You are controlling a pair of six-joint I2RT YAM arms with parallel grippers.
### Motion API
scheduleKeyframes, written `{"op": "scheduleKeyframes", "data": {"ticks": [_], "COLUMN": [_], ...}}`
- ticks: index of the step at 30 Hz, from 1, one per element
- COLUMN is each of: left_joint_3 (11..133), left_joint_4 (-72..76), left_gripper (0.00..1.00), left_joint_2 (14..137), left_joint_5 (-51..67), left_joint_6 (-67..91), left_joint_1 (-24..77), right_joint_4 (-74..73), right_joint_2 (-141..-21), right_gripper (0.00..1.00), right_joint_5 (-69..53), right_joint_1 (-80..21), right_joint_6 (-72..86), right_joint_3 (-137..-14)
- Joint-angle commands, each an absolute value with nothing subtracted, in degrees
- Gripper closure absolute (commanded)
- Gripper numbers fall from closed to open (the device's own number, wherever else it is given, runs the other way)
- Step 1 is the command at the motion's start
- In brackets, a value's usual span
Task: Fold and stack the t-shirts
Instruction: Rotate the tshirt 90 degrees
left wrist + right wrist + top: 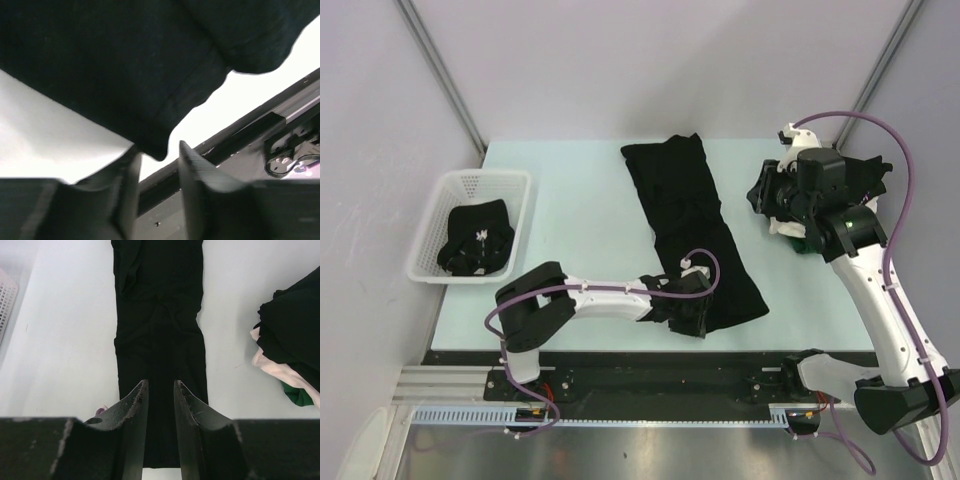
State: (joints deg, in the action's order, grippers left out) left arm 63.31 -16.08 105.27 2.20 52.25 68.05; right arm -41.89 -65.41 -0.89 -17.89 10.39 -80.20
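T-shirt [685, 215]: black, folded lengthwise into a long creased strip, mid-counter [580, 200].
Left gripper [159, 147]: at the strip's near hem corner, jaws apart either side of it, not yet pinching; likely placed to lift that end over.
Right gripper [160, 383]: right of the strip, jaws slightly apart, empty.
Stack [865, 170]: black, white and green shirts, right of the strip.
Basket [470, 178]: left of the strip.
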Motion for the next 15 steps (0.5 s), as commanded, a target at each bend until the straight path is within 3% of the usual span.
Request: {"op": "scheduleKeyframes", "data": {"ticks": [1, 9, 12, 15], "left_joint_3": [64.4, 62.9, 63.2, 64.7], "left_joint_4": [-19.2, -20.8, -21.3, -22.7], "left_gripper": [0.64, 0.78, 0.69, 0.48], "left_joint_2": [105.2, 103.8, 103.7, 104.2], "left_joint_5": [3.0, 1.4, 0.8, 0.1], "left_joint_6": [52.8, 53.2, 53.3, 53.1], "left_joint_1": [69.3, 69.9, 69.8, 69.9], "right_joint_4": [-41.0, -40.7, -40.6, -40.8], "right_joint_2": [-63.5, -62.5, -62.2, -62.1], "right_gripper": [0.68, 0.68, 0.67, 0.67], "right_joint_5": [-0.5, -1.1, -1.2, -1.0], "right_joint_1": [-18.0, -17.8, -18.1, -18.2], "right_joint_6": [10.0, 10.0, 10.1, 10.0], "right_joint_3": [-79.4, -78.6, -78.6, -78.5]}}
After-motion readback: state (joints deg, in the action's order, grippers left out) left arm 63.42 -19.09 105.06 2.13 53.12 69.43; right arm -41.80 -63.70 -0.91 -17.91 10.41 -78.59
